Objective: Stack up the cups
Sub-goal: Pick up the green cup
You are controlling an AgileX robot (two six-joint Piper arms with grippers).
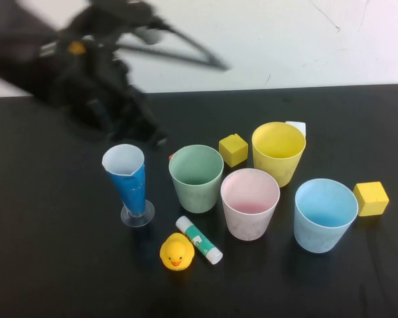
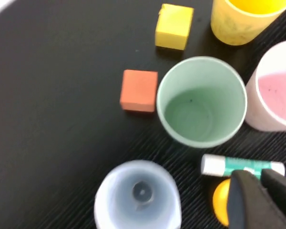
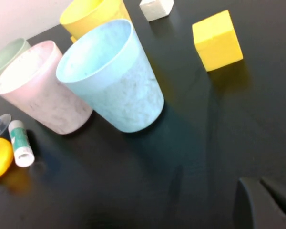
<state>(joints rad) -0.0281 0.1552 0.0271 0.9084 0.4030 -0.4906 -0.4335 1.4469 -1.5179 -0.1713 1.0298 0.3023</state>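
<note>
Four cups stand upright and apart on the black table: green point(image 1: 196, 177), pink point(image 1: 249, 202), yellow point(image 1: 278, 151) and light blue point(image 1: 325, 213). My left arm point(image 1: 86, 66) is a dark blur at the back left, raised behind the green cup. In the left wrist view the left gripper point(image 2: 263, 183) is shut and holds nothing, hovering over the scene with the green cup point(image 2: 200, 107) below it. My right gripper point(image 3: 262, 191) is shut and empty, over bare table beside the light blue cup point(image 3: 112, 76). It does not show in the high view.
A tall blue cone glass point(image 1: 128, 182) stands left of the green cup. A rubber duck point(image 1: 176, 252) and a glue stick point(image 1: 199, 240) lie in front. Yellow cubes point(image 1: 233, 150) point(image 1: 371, 198), a white block point(image 1: 296, 126) and an orange cube point(image 2: 139, 89) sit among the cups.
</note>
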